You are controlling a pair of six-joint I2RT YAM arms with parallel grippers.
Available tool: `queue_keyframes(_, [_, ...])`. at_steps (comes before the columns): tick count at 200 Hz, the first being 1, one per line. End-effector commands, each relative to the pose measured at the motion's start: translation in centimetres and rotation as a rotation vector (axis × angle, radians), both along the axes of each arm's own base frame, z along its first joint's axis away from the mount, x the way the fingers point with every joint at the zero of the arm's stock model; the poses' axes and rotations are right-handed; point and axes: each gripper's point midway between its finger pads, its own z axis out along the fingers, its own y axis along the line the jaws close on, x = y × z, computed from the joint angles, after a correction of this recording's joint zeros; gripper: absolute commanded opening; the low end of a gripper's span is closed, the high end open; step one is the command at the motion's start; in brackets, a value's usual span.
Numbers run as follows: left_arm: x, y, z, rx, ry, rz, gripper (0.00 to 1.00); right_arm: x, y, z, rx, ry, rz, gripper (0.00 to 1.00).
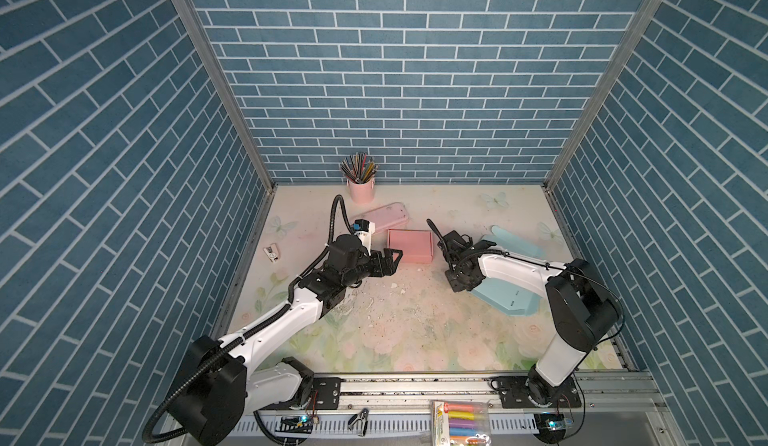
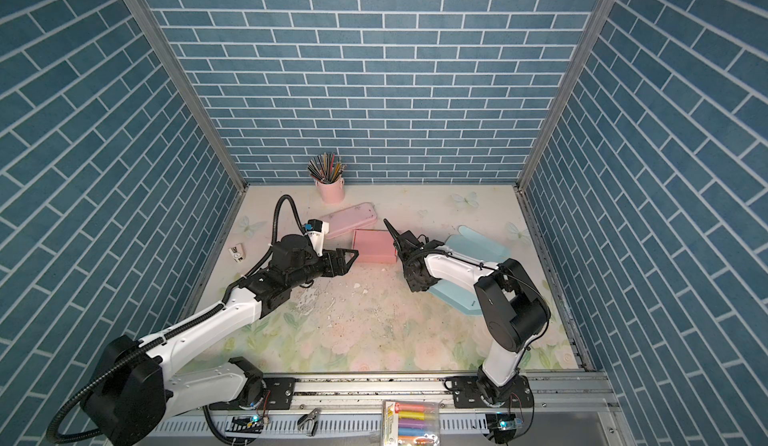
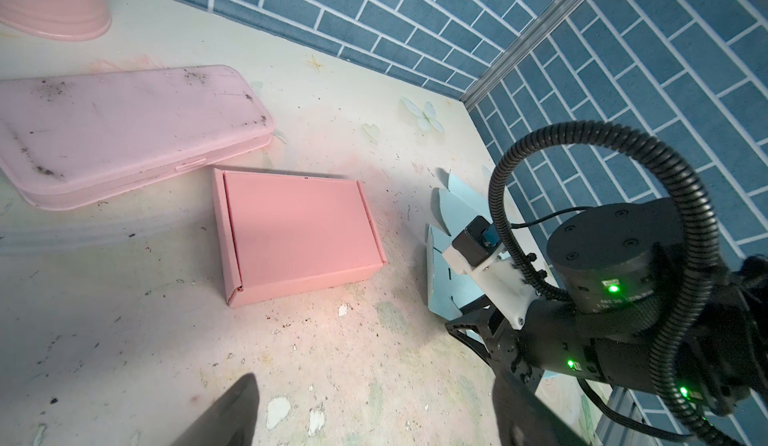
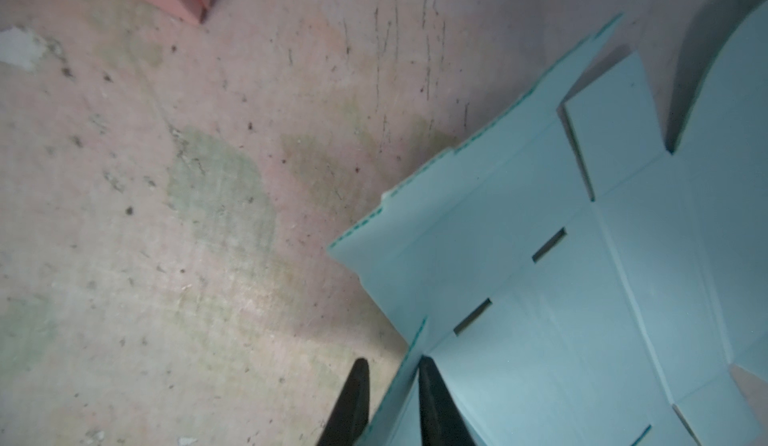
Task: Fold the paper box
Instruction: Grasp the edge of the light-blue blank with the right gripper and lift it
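right gripper narrow astride blue paper box edge flap, grip unclear, left gripper wide, apart

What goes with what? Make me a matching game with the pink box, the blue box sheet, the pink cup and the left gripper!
Things:
1. pink box
2. blue box sheet
3. pink cup
4. left gripper

States:
A. open wide, holding nothing
B. folded up and closed
C. full of pencils
D. unfolded, flaps spread out

Pairs: 1-B, 2-D, 3-C, 4-A
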Motion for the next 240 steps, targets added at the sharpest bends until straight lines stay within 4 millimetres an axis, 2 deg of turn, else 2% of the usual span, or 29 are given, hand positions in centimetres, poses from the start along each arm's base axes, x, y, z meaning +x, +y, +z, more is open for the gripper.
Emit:
queue_keyframes(1, [0.1, -0.2, 0.2, -0.004, 0.009, 0.0, 0.88, -0.6, -1.0, 0.3, -0.028, -0.01, -0.024, 0.17])
queue_keyframes(38, [0.1, -0.3, -0.2, -0.001, 0.02, -0.001, 0.88, -0.9, -1.6, 1.2, -0.033, -0.023, -0.046, 0.11])
queue_keyframes(74, [0.2, -0.3, 0.0, -0.001, 0.016, -0.004, 0.88, -0.7, -1.9, 3.1, -0.025, -0.057, -0.06, 0.07])
queue_keyframes(98, [0.3, -0.3, 0.3, -0.005, 0.011, -0.001, 0.88, -0.5, -1.8, 5.3, 0.0, -0.094, -0.063, 0.06])
queue_keyframes(131, [0.4, -0.3, 0.5, -0.004, 0.016, 0.004, 0.88, 0.0, -0.9, 10.0, 0.1, -0.18, -0.052, 0.06])
queue_keyframes(154, [0.6, -0.1, 0.8, -0.003, 0.017, 0.016, 0.88, 0.3, 0.2, 13.6, 0.192, -0.242, -0.028, 0.06])
queue_keyframes(179, [1.0, 0.7, 1.1, -0.046, 0.031, 0.033, 0.88, 0.2, 1.8, 16.7, 0.269, -0.291, 0.029, 0.06])
queue_keyframes(240, [2.9, 5.0, 2.2, -0.107, 0.044, 0.111, 0.88, -1.7, 8.0, 22.1, 0.417, -0.39, 0.253, 0.05])
